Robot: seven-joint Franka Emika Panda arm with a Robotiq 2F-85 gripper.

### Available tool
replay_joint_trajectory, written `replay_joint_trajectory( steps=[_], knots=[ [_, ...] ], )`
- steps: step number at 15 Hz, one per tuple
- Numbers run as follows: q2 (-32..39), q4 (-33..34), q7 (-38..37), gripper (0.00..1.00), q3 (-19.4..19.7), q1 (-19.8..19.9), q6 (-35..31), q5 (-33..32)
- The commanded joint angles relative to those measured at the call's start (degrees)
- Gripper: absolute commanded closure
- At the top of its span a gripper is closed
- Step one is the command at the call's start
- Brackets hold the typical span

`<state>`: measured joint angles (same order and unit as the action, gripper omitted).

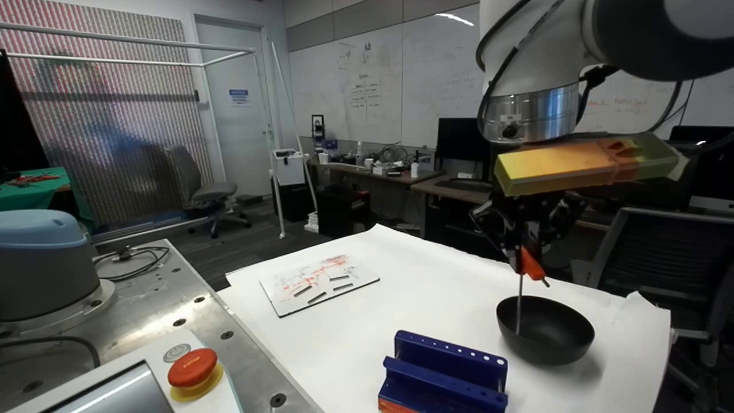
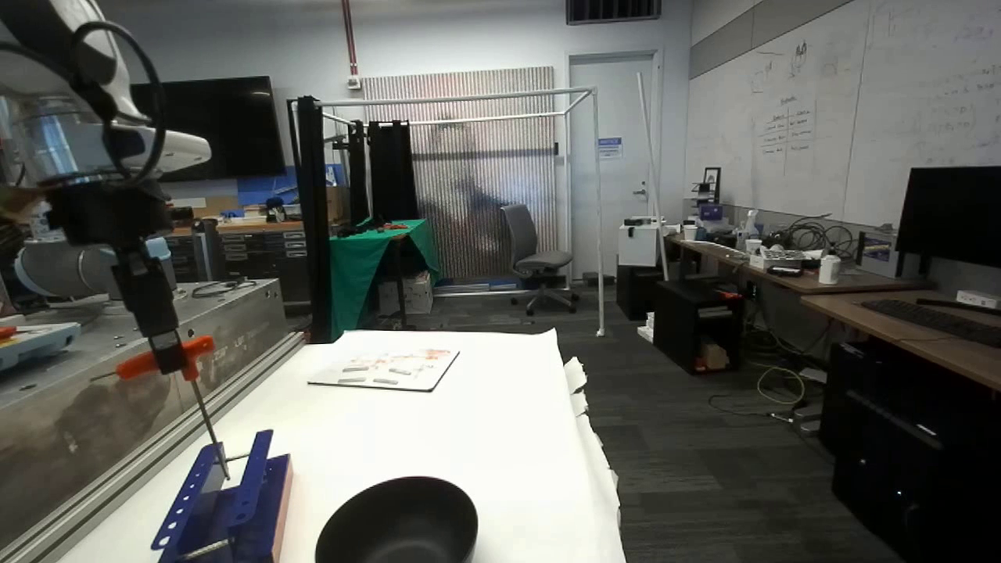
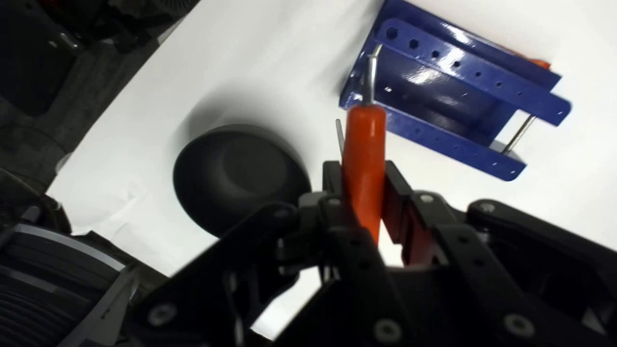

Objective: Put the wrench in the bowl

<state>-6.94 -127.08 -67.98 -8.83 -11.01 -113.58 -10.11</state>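
Wrench in its grip, a robot gripper hangs in the air above a white-covered table, its fingers pinched narrow on the orange handle from both sides. The metal shaft points down, leaning a little in an exterior view. The wrench is outside the bowl: the wrist view puts its handle between the black bowl on the left and a blue rack on the right. In both exterior views the bowl stands upright on the table, to the right of the rack and apart from it. At the far end of the table lies a small board scrawled over in red and grey, with four short strips resting on it. A red stop button on a yellow base sits at near left in an exterior view. Farther back, a grey chair stands near a pale door, and a green cloth hangs to its left. On the right, a monitor stands on a brown desk
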Motion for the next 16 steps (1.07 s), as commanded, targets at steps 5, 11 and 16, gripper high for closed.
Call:
replay_joint_trajectory(
  steps=[5, 11, 16],
  knots=[
    [13.0, 5.9, -1.3, 0.92, 2.9, 6.4, 8.5, -4.2],
    [23.3, 12.7, -0.3, 0.92, 5.9, 5.0, 7.6, -7.8],
    [25.0, 15.2, 4.7, 0.3, 6.0, 4.9, 7.0, -5.2]
  ],
)
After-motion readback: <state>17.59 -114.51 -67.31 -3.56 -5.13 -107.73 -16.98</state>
